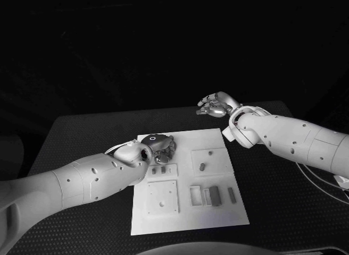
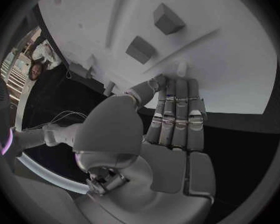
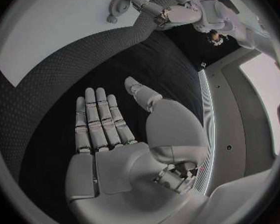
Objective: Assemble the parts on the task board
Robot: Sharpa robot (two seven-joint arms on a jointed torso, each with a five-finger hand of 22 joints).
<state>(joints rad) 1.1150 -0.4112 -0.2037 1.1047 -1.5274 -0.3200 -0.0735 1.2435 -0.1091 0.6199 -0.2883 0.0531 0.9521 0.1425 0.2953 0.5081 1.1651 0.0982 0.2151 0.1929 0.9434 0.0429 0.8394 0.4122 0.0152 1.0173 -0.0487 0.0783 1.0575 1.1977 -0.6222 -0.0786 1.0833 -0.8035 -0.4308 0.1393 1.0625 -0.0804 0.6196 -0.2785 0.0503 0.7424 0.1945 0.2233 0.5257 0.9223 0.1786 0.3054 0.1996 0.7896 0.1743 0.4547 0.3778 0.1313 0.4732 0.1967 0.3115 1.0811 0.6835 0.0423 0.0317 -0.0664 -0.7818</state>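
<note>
The white task board (image 1: 186,180) lies in the middle of the black table. Small grey parts (image 1: 201,166) stand in its blocks, and several more sit in a row near the front (image 1: 216,195). My left hand (image 1: 158,146) rests on the board's far left corner, fingers stretched out side by side, holding nothing. In the left wrist view this hand (image 2: 174,119) reaches over the board's edge (image 2: 239,79), with two grey parts (image 2: 168,18) (image 2: 140,49) beyond its fingertips. My right hand (image 1: 215,104) is off the board past its far right corner, above bare table, flat and empty (image 3: 105,129).
Raised white blocks sit on the board: one at the front left (image 1: 162,197) and one at the far right (image 1: 209,160). Black table (image 1: 282,186) surrounds the board. The right wrist view shows the board's corner (image 3: 53,30) and my left hand (image 3: 146,5) on it.
</note>
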